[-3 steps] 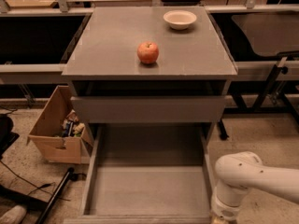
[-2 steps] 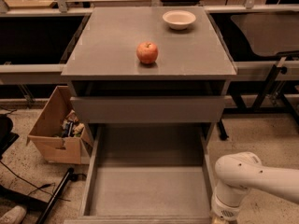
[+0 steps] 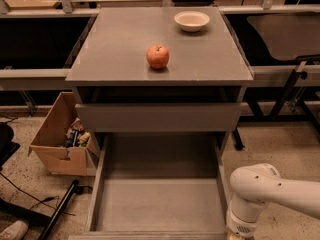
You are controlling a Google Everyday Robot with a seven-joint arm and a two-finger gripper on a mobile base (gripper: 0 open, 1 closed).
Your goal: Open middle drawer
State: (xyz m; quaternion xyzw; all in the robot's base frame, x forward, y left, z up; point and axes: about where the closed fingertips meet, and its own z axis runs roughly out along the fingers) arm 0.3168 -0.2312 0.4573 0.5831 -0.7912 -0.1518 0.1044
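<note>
The wide, flat, matte grey middle drawer (image 3: 160,204) stood pulled far out of the grey cabinet (image 3: 115,49), just beneath the taller grey upper drawer front (image 3: 160,116). At the cabinet's front right, a white robot arm (image 3: 270,189) bent down to the gripper (image 3: 234,235) at the bottom edge; whether it was spread or closed could not be told. On the cabinet's top rested a round red apple (image 3: 157,56) and a shallow white bowl (image 3: 192,20). Left of the cabinet stood an open cardboard box (image 3: 55,144).
</note>
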